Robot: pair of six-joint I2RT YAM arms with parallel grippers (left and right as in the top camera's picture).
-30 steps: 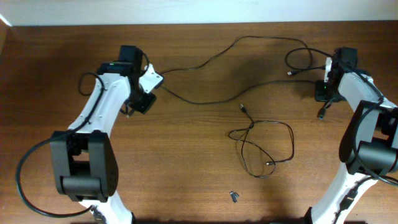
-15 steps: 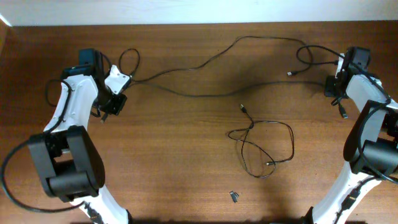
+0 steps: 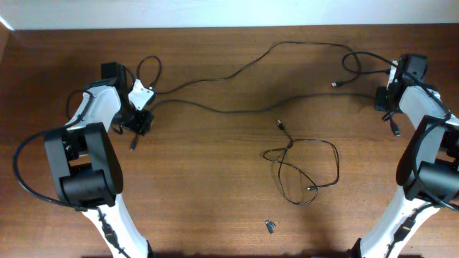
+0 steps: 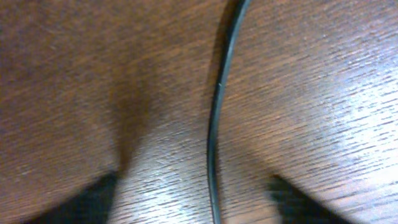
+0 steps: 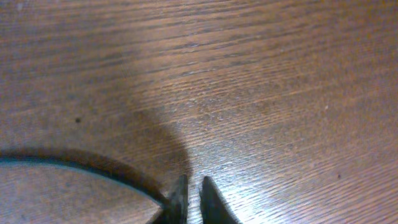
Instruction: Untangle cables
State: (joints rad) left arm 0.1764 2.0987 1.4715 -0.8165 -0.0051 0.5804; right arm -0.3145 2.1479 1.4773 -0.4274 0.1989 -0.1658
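Observation:
Three thin black cables lie on the wooden table. One cable [image 3: 237, 72] runs from a loop by the left arm across the back to the right. A second cable [image 3: 215, 111] stretches from my left gripper [image 3: 135, 123] to my right gripper [image 3: 391, 107]. The third cable [image 3: 308, 168] lies coiled in the middle. In the left wrist view my left gripper [image 4: 196, 194] is open, and a cable [image 4: 214, 124] lies on the wood between its spread fingers. My right gripper [image 5: 193, 193] is all but shut; a cable [image 5: 93, 165] runs into its left finger.
A tiny dark loose piece [image 3: 270, 226] lies near the front edge. A plug end [image 3: 394, 131] hangs just below the right gripper, and another [image 3: 133, 144] lies beside the left one. Thick robot cords loop beside both arm bases.
My left gripper has opened and let go of its cable after moving left. The right arm moved right a second ago and has since stayed put.

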